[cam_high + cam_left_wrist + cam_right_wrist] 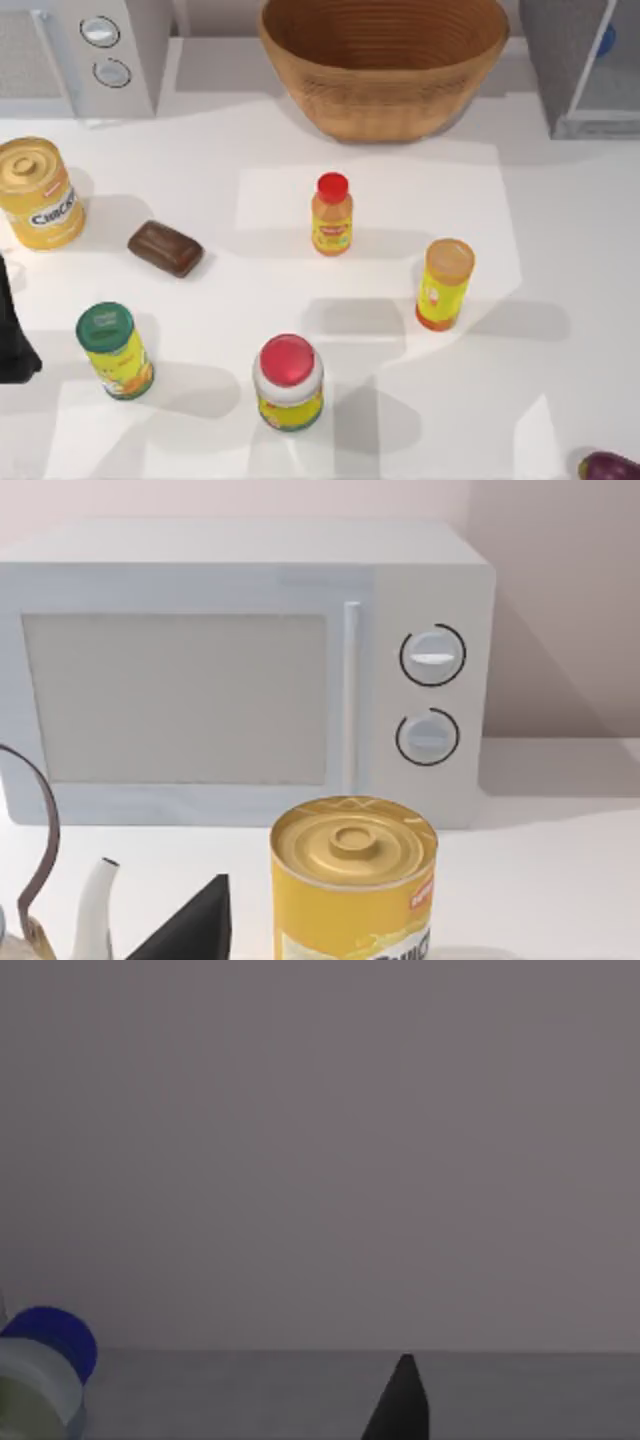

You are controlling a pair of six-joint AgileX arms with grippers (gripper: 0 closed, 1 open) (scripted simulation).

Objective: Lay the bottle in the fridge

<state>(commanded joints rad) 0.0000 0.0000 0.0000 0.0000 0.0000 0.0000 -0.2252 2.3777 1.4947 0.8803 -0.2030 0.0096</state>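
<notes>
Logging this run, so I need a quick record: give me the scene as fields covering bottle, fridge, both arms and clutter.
bottle: blue cap visible by the right pincer, inside the fridge
fridge: grey cabinet, table's far right
left arm: parked at left edge
clutter: basket, microwave, yellow can, orange bottle

microwave [90, 50] back-left | basket [385, 60] back-centre | brown block [165, 248] left

The left arm [12, 330] is a plain black, matte shape; each hand's finger [190, 925] is a black pointed wedge [400, 1405].
</notes>
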